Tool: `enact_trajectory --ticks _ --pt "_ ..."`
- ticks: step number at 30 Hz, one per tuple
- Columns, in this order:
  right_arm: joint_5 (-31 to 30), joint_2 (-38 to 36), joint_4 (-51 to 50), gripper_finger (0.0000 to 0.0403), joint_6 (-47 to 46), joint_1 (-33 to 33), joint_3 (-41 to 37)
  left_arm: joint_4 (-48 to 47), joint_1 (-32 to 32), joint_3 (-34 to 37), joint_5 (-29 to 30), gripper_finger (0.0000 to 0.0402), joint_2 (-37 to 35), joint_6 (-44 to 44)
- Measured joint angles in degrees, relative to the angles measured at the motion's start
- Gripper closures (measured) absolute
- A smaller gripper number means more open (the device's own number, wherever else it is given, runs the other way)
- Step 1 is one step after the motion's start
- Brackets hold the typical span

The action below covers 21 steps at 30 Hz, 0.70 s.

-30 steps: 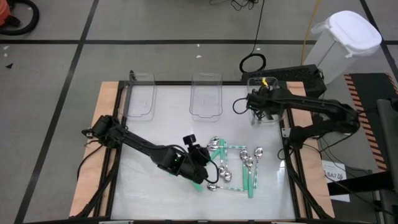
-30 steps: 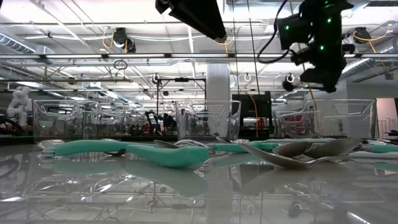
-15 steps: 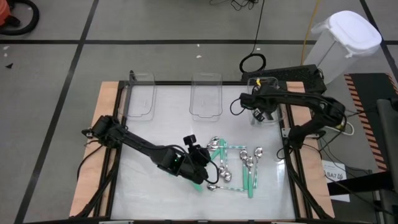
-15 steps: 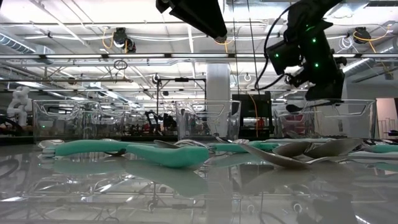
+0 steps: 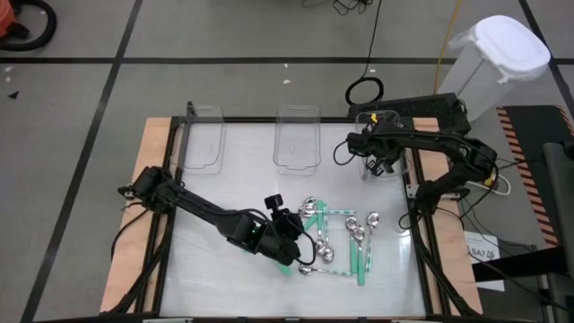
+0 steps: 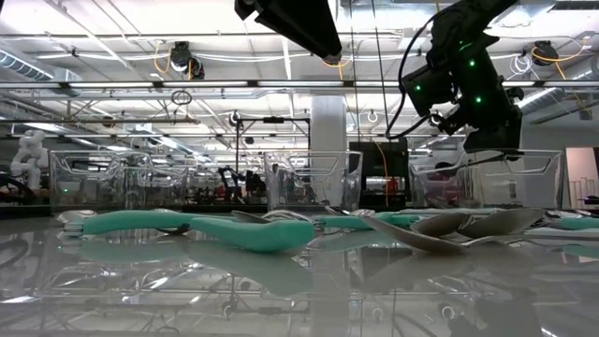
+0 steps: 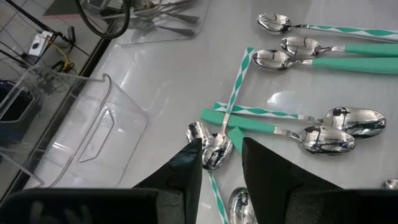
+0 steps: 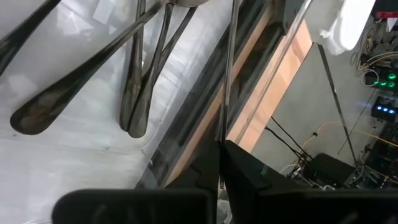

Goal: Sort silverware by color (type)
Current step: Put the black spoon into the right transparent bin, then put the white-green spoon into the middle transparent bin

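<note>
Several teal-handled and teal-and-white-handled spoons (image 5: 345, 238) lie in a loose heap right of the table's middle. My left gripper (image 7: 221, 165) hangs raised over the heap's left end (image 5: 296, 244), part open. My right gripper (image 8: 221, 149) reaches down over the far-right clear bin (image 5: 381, 148), where dark spoons (image 8: 137, 81) lie on the bin's floor. It is shut on a thin dark spoon (image 8: 227, 62) seen edge-on. My left gripper holds nothing between its two fingers. My right gripper pinches one end of the dark spoon's handle (image 8: 222, 134) between its two fingers, slanting down from above. The spoon runs straight on past the fingertips into the bin. Whether its far end touches the bin I cannot tell.
Two more clear bins stand along the far edge, one at the left (image 5: 204, 139) and one in the middle (image 5: 298, 139). A dark frame rail (image 5: 417, 224) borders the table. Bare white tabletop (image 5: 215, 278) lies at the near left.
My right gripper has sunk toward the far-right bin, shifted slightly toward the table's near edge, and tipped and rolled, carrying the dark spoon down with it. My left gripper has kept still.
</note>
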<state>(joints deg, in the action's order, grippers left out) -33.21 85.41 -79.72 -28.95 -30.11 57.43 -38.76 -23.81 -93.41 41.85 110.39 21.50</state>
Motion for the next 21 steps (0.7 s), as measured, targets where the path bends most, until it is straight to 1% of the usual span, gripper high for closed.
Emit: enact_trajectory --ticks 6,10,14,18,21 --pt "-0.1 0.0 0.2 0.0389 -0.1 0.0 0.0 0.0 0.0 0.0 0.0 0.0286 0.0 0.1" --pt "-0.8 0.0 0.6 0.0378 -0.2 -0.2 0.0 0.0 0.0 0.0 0.0 0.0286 0.0 0.2" --pt "-2.1 0.2 1.2 0.0354 -0.7 -0.2 -0.3 0.0 0.0 0.0 0.0 0.0286 0.0 0.2" --pt "-3.3 0.1 0.9 0.032 -0.9 -0.2 -0.3 0.0 0.0 0.0 0.0 0.0286 0.0 0.3" --pt "-5.3 0.2 0.7 0.0293 -0.3 -0.2 -0.3 0.1 0.0 0.0 0.0 0.0286 0.0 0.2"
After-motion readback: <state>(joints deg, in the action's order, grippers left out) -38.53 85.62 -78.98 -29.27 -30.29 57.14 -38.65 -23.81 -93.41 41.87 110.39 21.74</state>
